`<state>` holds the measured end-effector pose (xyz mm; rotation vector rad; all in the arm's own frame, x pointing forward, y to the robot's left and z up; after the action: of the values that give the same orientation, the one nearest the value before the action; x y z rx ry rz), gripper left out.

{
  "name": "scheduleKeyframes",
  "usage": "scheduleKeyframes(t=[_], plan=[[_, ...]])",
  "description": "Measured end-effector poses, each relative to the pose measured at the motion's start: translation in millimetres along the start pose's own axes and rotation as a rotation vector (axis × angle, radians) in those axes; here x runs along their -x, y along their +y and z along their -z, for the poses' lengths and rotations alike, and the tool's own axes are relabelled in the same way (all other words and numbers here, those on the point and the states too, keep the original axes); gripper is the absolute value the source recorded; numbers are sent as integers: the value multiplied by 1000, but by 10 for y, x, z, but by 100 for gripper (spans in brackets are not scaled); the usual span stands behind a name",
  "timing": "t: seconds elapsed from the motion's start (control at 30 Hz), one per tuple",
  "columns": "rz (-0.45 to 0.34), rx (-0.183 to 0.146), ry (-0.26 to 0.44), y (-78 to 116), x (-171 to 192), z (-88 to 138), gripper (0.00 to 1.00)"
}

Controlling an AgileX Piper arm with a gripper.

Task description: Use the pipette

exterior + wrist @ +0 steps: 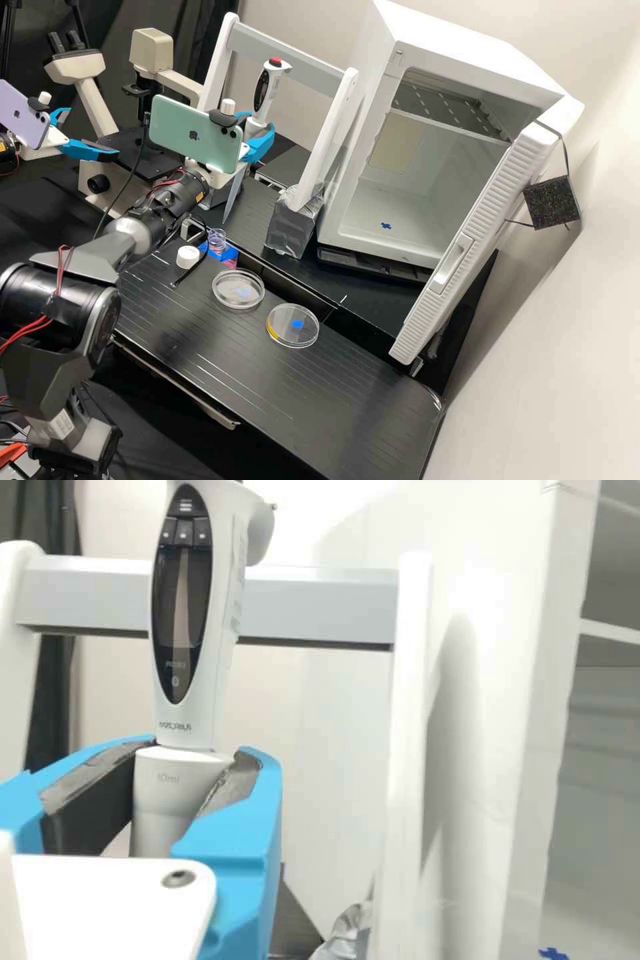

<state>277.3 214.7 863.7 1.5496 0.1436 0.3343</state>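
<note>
transfer step, probably: petri dishes (230, 287) await the electronic pipette (270, 93).
high view, about the pipette: dishes, six o'clock; widest room, five; gripper (259, 129) closed round its upright lower body; next, likely, ease clear and lower; stand posts (326, 140) flank, ten and four; cabinet (460, 47), three.

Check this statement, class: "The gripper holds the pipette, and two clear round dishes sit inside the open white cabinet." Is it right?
Not quite: the high view shows the two clear round dishes on the black bench, outside the open white cabinet. The gripper does hold the pipette.
</note>
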Motion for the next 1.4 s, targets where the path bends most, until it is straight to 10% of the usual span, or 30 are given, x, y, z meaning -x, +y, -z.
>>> scheduleKeyframes(t=[0.73,1.4], plan=[[32,2,-45,-171,150,-166,0],[-101,-25,-32,-382,381,-329,0]])
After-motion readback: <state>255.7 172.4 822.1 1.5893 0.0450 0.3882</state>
